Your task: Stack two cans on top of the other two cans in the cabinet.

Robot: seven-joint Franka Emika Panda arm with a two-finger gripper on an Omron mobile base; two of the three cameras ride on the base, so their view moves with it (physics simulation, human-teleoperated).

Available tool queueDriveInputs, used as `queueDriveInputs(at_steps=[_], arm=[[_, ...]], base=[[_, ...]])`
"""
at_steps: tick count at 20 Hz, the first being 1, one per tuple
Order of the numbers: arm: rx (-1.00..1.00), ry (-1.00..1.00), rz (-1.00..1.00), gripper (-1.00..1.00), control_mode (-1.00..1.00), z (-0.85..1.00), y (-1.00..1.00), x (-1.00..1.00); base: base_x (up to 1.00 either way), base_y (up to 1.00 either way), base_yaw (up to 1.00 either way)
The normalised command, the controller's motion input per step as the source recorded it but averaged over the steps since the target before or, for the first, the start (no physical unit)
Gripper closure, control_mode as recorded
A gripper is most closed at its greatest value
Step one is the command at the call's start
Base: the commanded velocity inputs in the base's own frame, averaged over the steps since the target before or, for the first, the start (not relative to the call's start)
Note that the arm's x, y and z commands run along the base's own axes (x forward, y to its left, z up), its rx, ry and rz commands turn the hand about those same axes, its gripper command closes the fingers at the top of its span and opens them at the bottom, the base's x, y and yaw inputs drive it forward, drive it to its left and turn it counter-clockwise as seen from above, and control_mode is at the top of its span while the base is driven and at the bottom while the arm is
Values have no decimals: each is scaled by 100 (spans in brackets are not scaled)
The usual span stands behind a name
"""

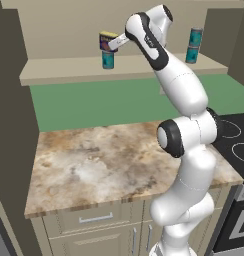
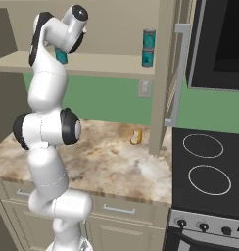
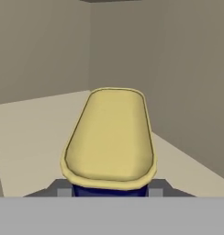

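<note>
Navy can (image 1: 108,41): gripped by fingers (image 1: 113,44), atop teal can (image 1: 108,60), cabinet (image 1: 69,70) left. Teal stack (image 1: 194,45): far right. Counter (image 1: 94,165): small tan item on it.

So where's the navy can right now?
In the left base view, the navy can is on the cabinet's left side, held in the claw directly atop a teal can.

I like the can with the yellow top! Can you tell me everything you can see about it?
The navy can is small, dark blue with a red label and a flat yellow lid. It stands upright on top of a teal can on the cabinet shelf, at the left. The gripper is shut on its side. In the hand view its yellow top looks smooth and stretched.
</note>
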Motion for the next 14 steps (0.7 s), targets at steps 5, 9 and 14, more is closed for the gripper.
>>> queueDriveInputs(at_steps=[5,9,14], arm=[[0,0,0,-100,-100,0,1,2],[0,0,0,-100,-100,0,0,0],[0,0,0,-100,-100,0,0,-2]], base=[[0,0,0],[0,0,0],[0,0,0]])
